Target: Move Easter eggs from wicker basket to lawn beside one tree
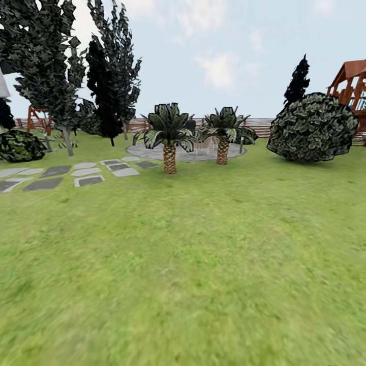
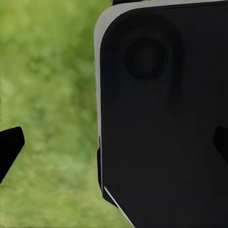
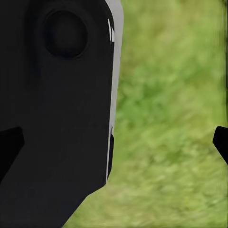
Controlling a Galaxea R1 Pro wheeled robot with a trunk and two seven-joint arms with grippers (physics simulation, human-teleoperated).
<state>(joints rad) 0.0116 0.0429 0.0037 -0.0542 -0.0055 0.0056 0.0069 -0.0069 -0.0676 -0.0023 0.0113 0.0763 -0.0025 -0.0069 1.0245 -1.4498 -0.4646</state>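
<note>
Neither the basket nor any egg is in sight, so the step in hand looks like travel and search across the lawn. The head view takes in open grass running out to two short palms, a round bush, pale stepping stones and, at the far left, a tree with a slim pale trunk and mottled leaves (a candidate drop spot later). In the left wrist view the left gripper shows two dark fingertips set far apart at the frame's edges, so it stands released and holds nothing; between them sit grass and a dark rounded panel of the robot's own body. The right gripper is likewise spread, with one fingertip over grass and nothing between the fingers but turf and the same kind of panel. Next, I judge, the base must turn until the wicker basket comes into sight, before either arm reaches.
</note>
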